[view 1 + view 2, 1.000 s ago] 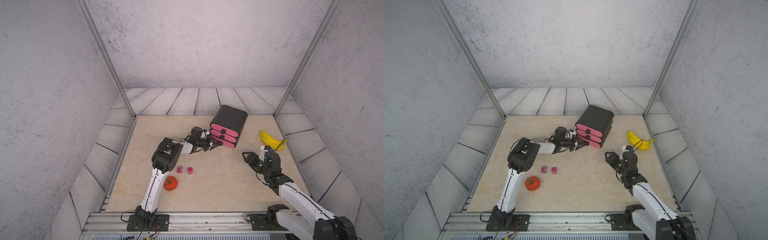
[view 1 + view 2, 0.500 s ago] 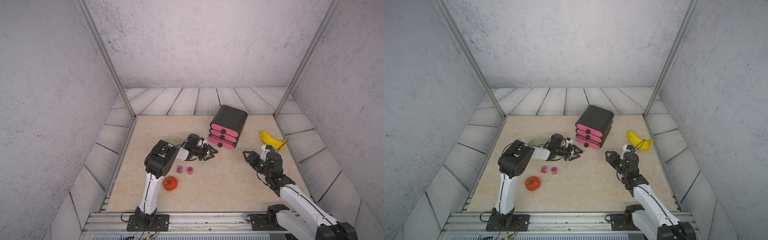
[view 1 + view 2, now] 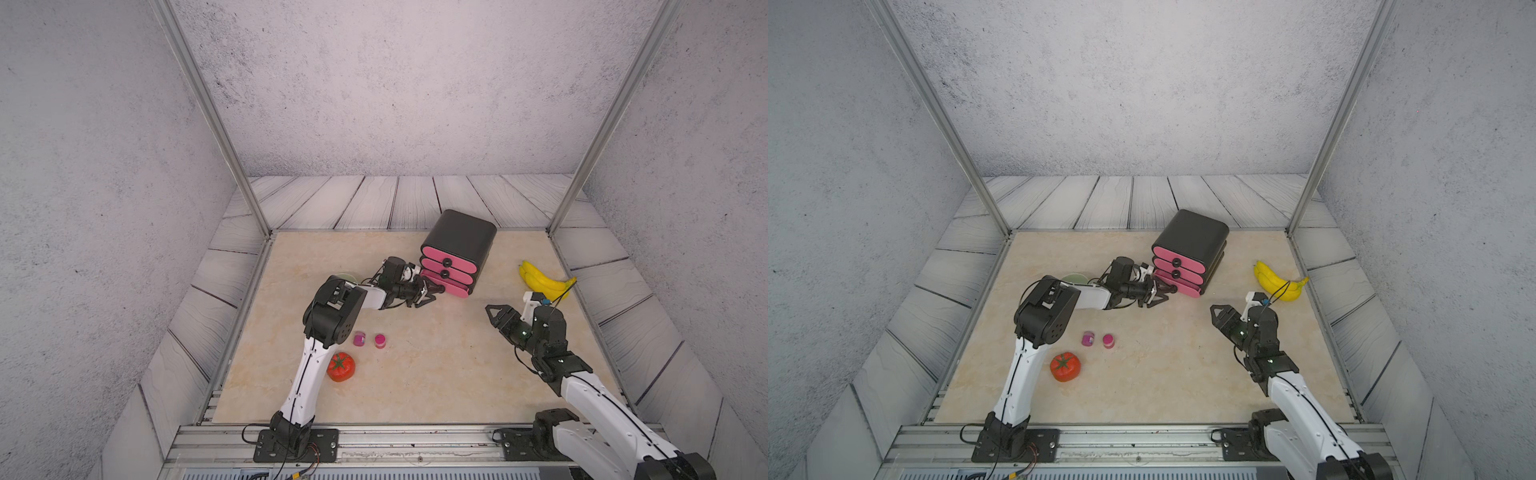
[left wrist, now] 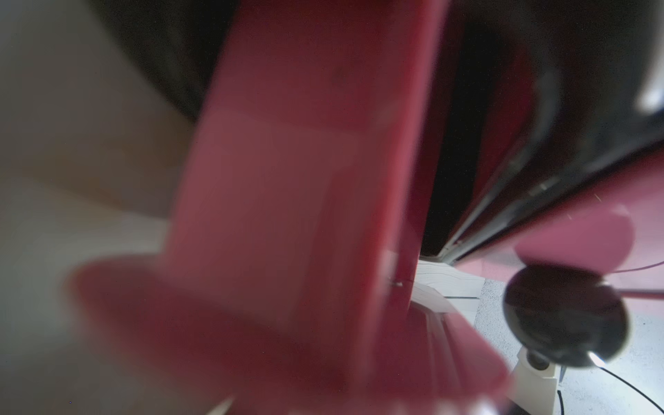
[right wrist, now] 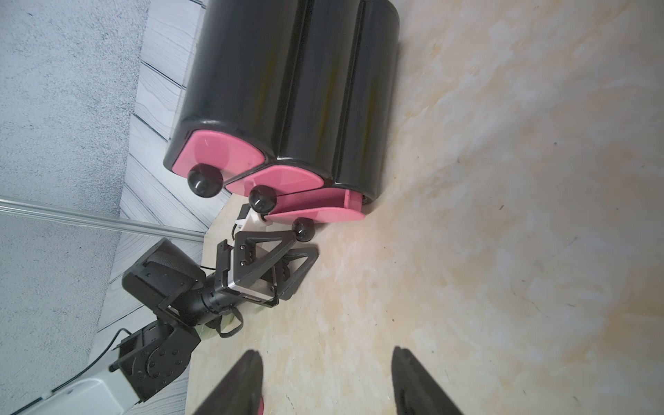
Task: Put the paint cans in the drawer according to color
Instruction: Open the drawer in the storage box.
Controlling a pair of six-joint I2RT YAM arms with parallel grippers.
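Clearly, with twelve o'clock taken as the far wall in a top view, a tiny cylindrical magenta-pink paint can [image 3: 359, 338] and a second pink can [image 3: 380, 340] stood upright just beside each other at about eight o'clock on the beige table [image 3: 415, 374]. They were near the red plastic tomato [image 3: 340, 366] and well apart from the small black rounded cabinet [image 3: 461, 237] at one o'clock. Its pink bottom drawer [image 5: 316, 212] was pulled out a little. The left gripper [image 5: 305, 244] stood at the drawer's round black knob [image 5: 303, 230] with the jaws apart, one fingertip just beside the knob and nothing clamped. The right gripper [image 5: 326, 354] hovered at four o'clock, also moderately open and empty. I judge that such cans are light, stiff and smooth, so they may tip or slip; it seems best to take one from above across its round body, under the lid. The cabinet looked light too, and may slide when the knob is pulled.
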